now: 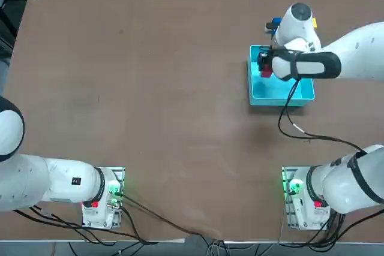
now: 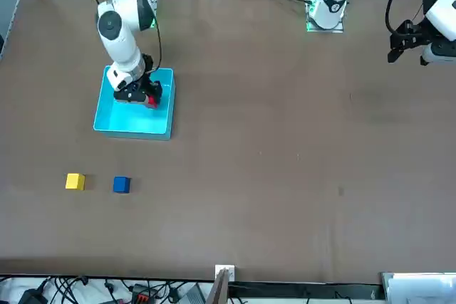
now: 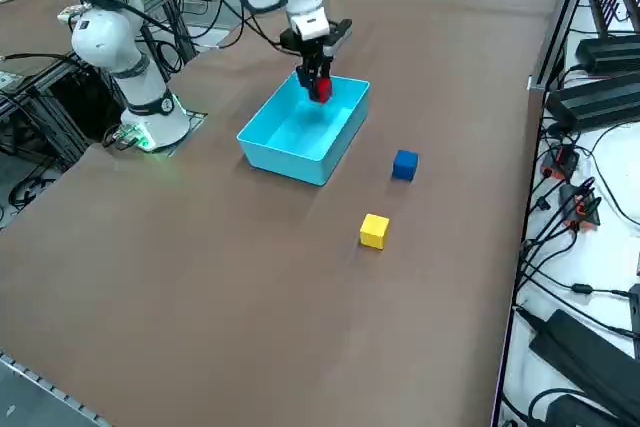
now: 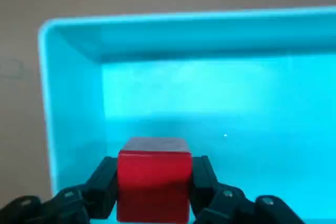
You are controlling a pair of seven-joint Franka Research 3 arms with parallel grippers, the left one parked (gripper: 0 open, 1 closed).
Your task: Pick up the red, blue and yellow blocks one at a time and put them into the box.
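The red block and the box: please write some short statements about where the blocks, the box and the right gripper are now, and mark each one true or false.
1. The right gripper is shut on the red block. True.
2. The red block is held over the box. True.
3. The blue block lies inside the box. False: it sits on the table, outside the box.
4. The yellow block touches the blue block. False: a gap separates them.
5. The box already holds a block on its floor. False: only the gripped red block is over it.
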